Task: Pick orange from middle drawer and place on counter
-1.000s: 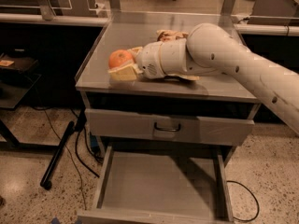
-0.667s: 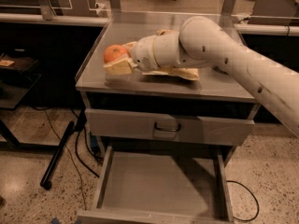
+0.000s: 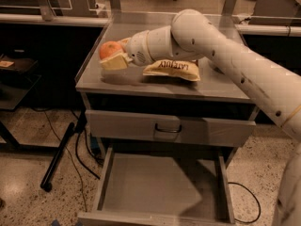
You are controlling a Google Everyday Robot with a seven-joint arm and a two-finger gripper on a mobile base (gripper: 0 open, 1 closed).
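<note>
The orange (image 3: pixel 108 49) is held in my gripper (image 3: pixel 113 56) just above the left part of the counter (image 3: pixel 141 81), the grey metal cabinet top. The gripper's pale fingers (image 3: pixel 114 63) close around the fruit from below and behind. My white arm reaches in from the right across the counter. The middle drawer (image 3: pixel 155 182) stands pulled out below, its flat grey floor bare.
A yellow snack bag (image 3: pixel 173 70) lies on the counter under my arm. The closed upper drawer front with a dark loop handle (image 3: pixel 167 128) sits above the open drawer. A black pole (image 3: pixel 59 154) leans on the floor at left. Dark benches flank the cabinet.
My gripper has carried the orange further left and slightly back over the counter's left part. The drawer is unchanged.
</note>
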